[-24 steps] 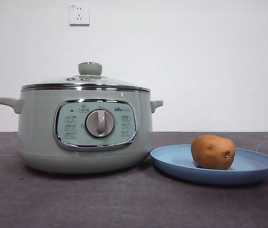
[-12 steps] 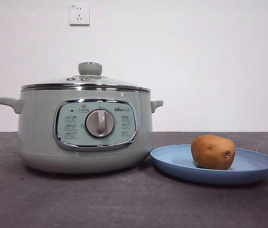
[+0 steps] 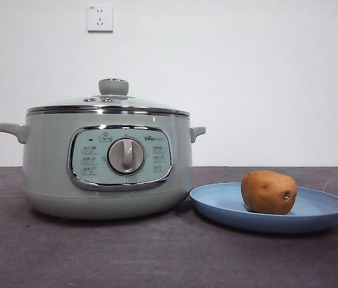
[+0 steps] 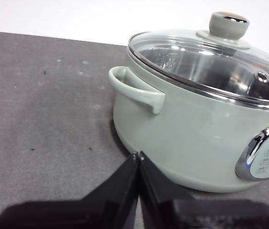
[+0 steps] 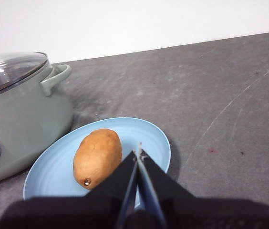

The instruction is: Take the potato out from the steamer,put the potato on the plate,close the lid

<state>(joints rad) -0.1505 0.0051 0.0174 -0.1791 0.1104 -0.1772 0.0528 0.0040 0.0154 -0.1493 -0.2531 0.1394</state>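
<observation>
potato: the oval brown smooth-skinned potato [image 3: 268, 192] is lying on its side in the wide shallow light-blue round plate [image 3: 217, 210], dark eye spot facing the front camera, so that step looks done to me.
steamer: the big round pale-green electric steamer [image 3: 106, 168] sits just beside the plate on the dark grey counter [image 3: 157, 258].
lid: the clear glass lid with steel rim and pale-green knob [image 3: 110, 101] sits flat on the pot rim, so it's closed.
left end effector [image 4: 137, 157]: jaws pressed together, holding nothing, parked by the pot's side handle.
right end effector [image 5: 138, 153]: jaws together too, empty, hanging above the plate near the potato.
vs earlier: honestly nothing has shifted in the front view, same layout.
</observation>
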